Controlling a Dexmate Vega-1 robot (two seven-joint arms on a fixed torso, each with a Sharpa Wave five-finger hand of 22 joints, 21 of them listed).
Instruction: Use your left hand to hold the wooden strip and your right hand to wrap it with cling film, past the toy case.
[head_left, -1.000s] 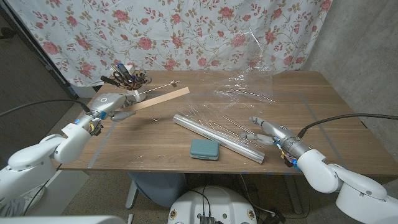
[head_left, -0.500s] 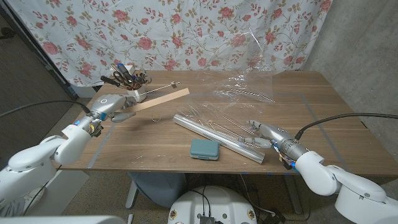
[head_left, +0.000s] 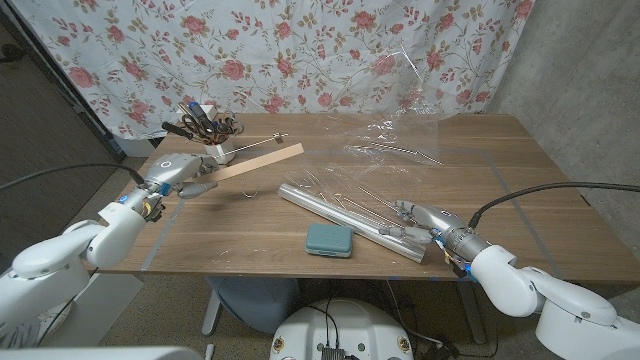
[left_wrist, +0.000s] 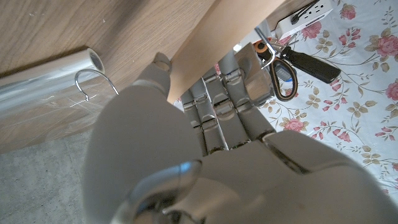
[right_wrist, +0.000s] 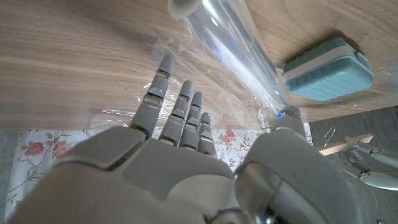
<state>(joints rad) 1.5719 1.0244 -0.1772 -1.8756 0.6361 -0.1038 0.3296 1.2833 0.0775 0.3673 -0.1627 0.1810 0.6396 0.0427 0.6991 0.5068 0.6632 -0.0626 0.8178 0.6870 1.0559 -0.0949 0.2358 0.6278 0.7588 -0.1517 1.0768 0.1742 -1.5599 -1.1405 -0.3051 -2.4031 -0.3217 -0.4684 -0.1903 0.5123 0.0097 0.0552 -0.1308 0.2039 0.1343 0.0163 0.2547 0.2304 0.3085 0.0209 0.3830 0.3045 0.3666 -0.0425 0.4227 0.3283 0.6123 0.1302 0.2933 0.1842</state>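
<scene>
Wooden surface (head_left: 520, 190): bare wood lies along the right edge and the far right corner, and again between the near edge and the toy case; the far left corner is crowded by a white holder of scissors and tools (head_left: 205, 128), and a floral cloth (head_left: 300, 50) hangs behind the far edge. Wooden strip (head_left: 255, 160): long axis runs from the left edge toward the far middle of the surface, its free end pointing away from the left hand and raised over the surface; a thin metal rod (head_left: 262, 140) lies just beyond it. Cling film roll (head_left: 350, 222): long axis runs diagonally from the middle of the surface toward the near right, with loose, crumpled film (head_left: 395, 150) spread from it toward the far right. Toy case (head_left: 329, 240): teal, rounded, lying just beside the roll on its near side, close to the near edge at the middle. Left hand (head_left: 180, 172): near the left edge, fingers curled around the near end of the strip, grasping it; the left wrist view shows the strip passing between thumb and fingers. Right hand (head_left: 412, 220): at the near right end of the roll, fingers extended and spread apart over the film, thumb beside the roll; whether it actually pinches the film cannot be told.
</scene>
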